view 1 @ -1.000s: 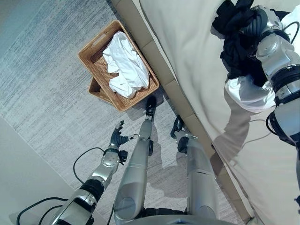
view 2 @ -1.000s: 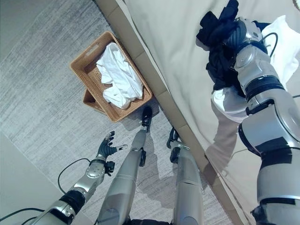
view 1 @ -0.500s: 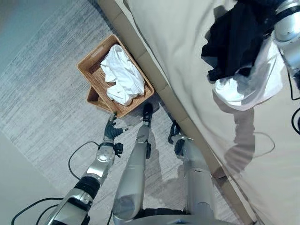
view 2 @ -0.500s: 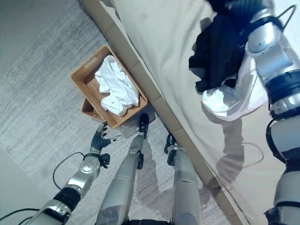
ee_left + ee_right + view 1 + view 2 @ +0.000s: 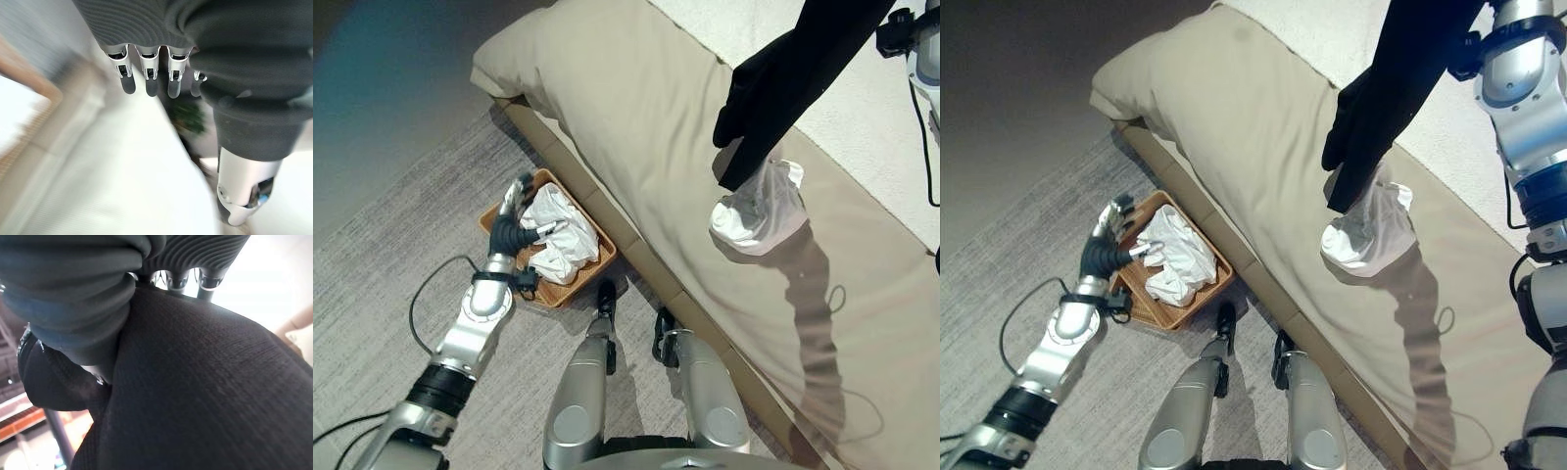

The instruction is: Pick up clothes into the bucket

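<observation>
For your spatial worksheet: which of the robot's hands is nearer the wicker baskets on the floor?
Left. The left hand hovers at the wicker baskets; the right hand is raised over the bed, gripping the black garment.

Three garments [image 5: 783, 88], two baskets [image 5: 578, 279]

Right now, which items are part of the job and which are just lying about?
Job: black garment held up by the right hand; white garment hanging below it; wicker basket holding white clothes; left hand.
Lying about: bed; rug.
</observation>
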### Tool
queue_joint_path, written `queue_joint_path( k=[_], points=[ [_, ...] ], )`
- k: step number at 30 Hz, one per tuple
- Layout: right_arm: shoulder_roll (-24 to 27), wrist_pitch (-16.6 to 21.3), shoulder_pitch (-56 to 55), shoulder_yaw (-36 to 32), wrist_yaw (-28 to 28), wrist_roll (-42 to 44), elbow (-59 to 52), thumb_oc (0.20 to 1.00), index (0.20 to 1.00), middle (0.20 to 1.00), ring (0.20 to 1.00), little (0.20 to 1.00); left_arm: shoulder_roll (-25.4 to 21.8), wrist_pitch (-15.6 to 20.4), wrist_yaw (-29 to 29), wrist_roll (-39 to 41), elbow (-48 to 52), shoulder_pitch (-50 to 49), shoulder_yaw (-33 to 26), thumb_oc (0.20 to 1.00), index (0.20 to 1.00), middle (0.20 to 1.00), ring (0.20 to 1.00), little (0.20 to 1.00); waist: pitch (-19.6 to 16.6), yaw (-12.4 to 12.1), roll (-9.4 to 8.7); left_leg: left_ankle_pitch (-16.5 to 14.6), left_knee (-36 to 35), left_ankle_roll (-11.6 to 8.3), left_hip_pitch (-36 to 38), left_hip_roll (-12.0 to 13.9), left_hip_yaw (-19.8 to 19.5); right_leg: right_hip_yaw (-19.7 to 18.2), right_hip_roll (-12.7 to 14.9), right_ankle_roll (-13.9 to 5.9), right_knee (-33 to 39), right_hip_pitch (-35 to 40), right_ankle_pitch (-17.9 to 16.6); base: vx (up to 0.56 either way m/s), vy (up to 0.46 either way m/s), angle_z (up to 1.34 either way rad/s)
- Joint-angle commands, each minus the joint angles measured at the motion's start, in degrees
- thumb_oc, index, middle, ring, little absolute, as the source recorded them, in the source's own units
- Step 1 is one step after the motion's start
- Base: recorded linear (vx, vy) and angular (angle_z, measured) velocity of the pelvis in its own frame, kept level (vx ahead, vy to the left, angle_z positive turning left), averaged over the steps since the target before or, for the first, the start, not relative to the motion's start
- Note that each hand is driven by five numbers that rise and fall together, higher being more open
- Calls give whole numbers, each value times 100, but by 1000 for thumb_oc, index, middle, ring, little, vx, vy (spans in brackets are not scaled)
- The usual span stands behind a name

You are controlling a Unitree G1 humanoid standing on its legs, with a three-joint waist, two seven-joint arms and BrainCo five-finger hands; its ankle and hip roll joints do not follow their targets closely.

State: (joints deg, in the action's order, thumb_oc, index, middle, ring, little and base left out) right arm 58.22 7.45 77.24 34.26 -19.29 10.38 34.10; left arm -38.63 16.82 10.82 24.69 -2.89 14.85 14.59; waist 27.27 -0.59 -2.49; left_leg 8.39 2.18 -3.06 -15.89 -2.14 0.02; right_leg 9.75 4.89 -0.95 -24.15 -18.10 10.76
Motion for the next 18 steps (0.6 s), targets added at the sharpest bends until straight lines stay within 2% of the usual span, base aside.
queue_joint_path(
  k=[1, 4, 7, 8, 9, 10, 13, 15, 18],
  points=[
    [123, 269, 160, 126, 173, 292, -178, 200, 200, 200, 200, 200, -82, 216, -414, 432, 330, 139, 100, 1000, 1000, 1000, 1000, 1000, -832, 176, -201, -743, 373, -35, 512, 234, -38, -28, 211, -624, 1425, 601, -1119, 84, -10, -5],
    [139, 213, 17, 224, 513, 625, -314, 200, 200, 200, 200, 200, -301, 11, -605, 488, 588, 778, 515, 1000, 1000, 1000, 1000, 1000, -1297, 284, -194, -652, 66, -98, 869, 334, 61, 15, 145, -653, 1747, 972, -1140, 68, -15, -2],
    [124, 163, 81, 390, 680, 825, -453, 200, 200, 200, 200, 200, -183, -133, -726, 650, 351, 1403, 1033, 1000, 1000, 1000, 1000, 1000, -1572, 344, -211, -659, -73, -131, 1150, 380, 147, 20, 119, -674, 1944, 1246, -1175, 70, -19, -1],
    [127, 163, 82, 390, 681, 826, -452, 200, 200, 200, 200, 200, -181, -131, -726, 651, 347, 1408, 1037, 1000, 1000, 1000, 1000, 1000, -1566, 340, -210, -659, -76, -131, 1157, 380, 149, 18, 118, -674, 1946, 1252, -1177, 96, -9, -8],
    [60, 136, 184, 558, 803, 938, -487, 200, 200, 200, 200, 200, -140, -225, -772, 629, 139, 1953, 1415, 1000, 1000, 1000, 1000, 1000, -1770, 409, -226, -678, -122, -144, 1272, 395, 191, 4, 107, -685, 2060, 1399, -1196, 60, -5, -11],
    [74, 138, 193, 560, 806, 944, -480, 200, 200, 200, 200, 200, -127, -216, -771, 631, 116, 1984, 1435, 1000, 1000, 1000, 1000, 1000, -1750, 392, -224, -678, -129, -144, 1291, 396, 194, 2, 104, -685, 2073, 1419, -1201, 98, -10, -4],
    [14, 92, 179, 763, 1019, 1171, -833, 200, 200, 200, 200, 200, 215, -307, -702, 751, -469, 2705, 1905, 1000, 1000, 1000, 1000, 1000, -2057, 483, -235, -700, -241, -167, 1526, 426, 285, -30, 95, -701, 2283, 1679, -1234, 100, -17, -8],
    [4, 76, 144, 790, 1072, 1221, -927, 200, 200, 200, 200, 200, 263, -327, -700, 754, -572, 2871, 2031, 1000, 1000, 1000, 1000, 1000, -2103, 483, -235, -703, -271, -170, 1580, 440, 304, -30, 86, -705, 2332, 1737, -1243, 51, -12, -12],
    [-102, 99, 28, 895, 1197, 1447, -1294, 200, 200, 200, 200, 200, 400, -407, -732, 867, -923, 3497, 2525, 1000, 1000, 1000, 1000, 1000, -2262, 525, -214, -726, -339, -171, 1778, 444, 378, -52, 65, -727, 2471, 1927, -1281, 54, -10, -9]
  ],
)
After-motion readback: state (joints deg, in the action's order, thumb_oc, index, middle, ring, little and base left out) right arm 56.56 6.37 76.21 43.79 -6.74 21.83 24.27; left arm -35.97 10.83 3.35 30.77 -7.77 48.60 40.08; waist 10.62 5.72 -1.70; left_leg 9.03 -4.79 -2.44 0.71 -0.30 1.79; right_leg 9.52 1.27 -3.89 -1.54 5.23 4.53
